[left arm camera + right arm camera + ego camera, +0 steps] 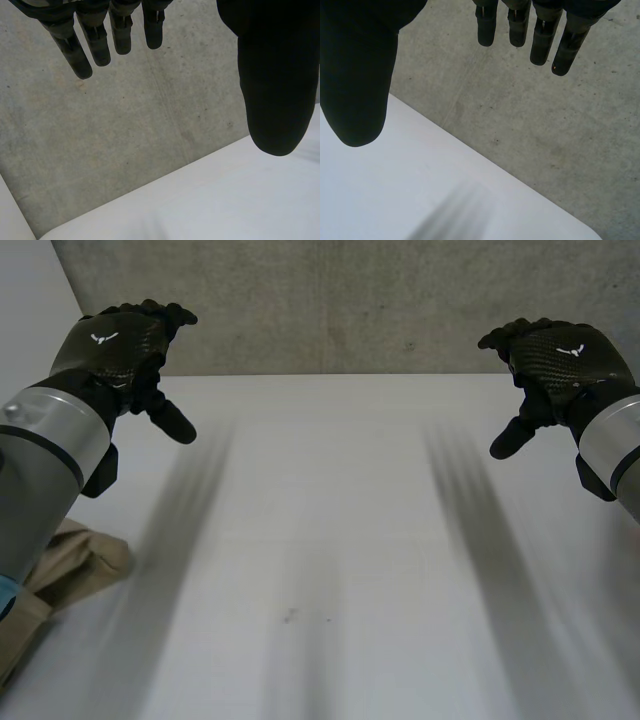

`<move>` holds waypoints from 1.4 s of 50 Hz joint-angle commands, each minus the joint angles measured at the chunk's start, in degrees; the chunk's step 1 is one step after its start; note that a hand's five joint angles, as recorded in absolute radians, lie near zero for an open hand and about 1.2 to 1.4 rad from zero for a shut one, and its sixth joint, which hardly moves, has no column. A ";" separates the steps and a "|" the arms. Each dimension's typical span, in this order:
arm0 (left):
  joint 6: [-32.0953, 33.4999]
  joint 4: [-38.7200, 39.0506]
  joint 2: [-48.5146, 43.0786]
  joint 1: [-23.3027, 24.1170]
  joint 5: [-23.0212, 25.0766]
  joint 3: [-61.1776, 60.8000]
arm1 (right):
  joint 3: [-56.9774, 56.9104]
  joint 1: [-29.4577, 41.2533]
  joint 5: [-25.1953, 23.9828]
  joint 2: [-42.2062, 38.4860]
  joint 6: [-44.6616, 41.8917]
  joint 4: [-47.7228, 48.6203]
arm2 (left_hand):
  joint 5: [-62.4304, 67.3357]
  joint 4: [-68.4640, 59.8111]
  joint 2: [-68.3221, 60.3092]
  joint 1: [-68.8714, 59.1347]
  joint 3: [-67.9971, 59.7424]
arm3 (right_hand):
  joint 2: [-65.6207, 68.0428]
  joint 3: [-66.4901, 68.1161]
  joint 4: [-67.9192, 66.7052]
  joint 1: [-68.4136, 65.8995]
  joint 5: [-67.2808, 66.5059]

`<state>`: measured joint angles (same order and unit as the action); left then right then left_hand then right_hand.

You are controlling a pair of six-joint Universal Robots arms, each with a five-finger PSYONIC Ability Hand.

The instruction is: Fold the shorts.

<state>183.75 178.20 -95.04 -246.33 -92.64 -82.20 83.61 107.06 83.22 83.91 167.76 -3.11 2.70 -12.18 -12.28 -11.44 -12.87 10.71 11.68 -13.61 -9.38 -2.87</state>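
Nearest me, at the table's [330, 540] near left corner, the tan shorts [75, 560] lie crumpled, partly tucked under my left arm [45, 455]. They are well apart from both my hands.

From there the white tabletop runs bare to its far edge, giving open room across its middle, with a small dark speck [290, 616] near the middle.

Over the table's far left stretch my left hand [118, 345] hangs spread, its fingers [80, 52] straight and loose and the thumb [277, 80] held wide of them. Over the far right stretch my right hand [562, 358] is spread the same way, fingers [562, 50] relaxed, thumb [357, 85] apart.

Each hand's back carries a small white emblem, which I cannot read as letters.

Past the table's far edge rises a grey concrete wall [350, 300].
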 commanded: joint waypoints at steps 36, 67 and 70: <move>41.77 -6.64 -5.33 -22.61 0.36 -17.64 | 0.32 -0.01 -1.57 -3.40 -1.39 0.12 | -0.97 0.45 0.55 -0.29 1.15 | -0.71 -1.68 3.61 -0.62 2.87; 38.27 18.58 -6.39 2.15 -8.16 3.00 | 0.32 -0.36 -1.39 -2.97 -4.02 0.12 | 67.30 -67.82 -67.72 -68.56 -67.13 | -0.71 -1.68 3.61 -0.62 2.87; 37.83 21.22 -7.44 7.60 -9.05 5.82 | 0.06 -0.80 -1.30 -2.79 -3.94 0.12 | 67.30 -67.82 -67.72 -68.56 -67.13 | -0.71 -1.68 3.61 -0.62 2.87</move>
<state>224.36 192.59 -101.91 -249.02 -97.82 -83.36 84.25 106.94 81.76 80.71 164.02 -3.00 55.68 -68.21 -68.38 -65.07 -68.04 10.71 11.68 -13.61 -9.38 -2.87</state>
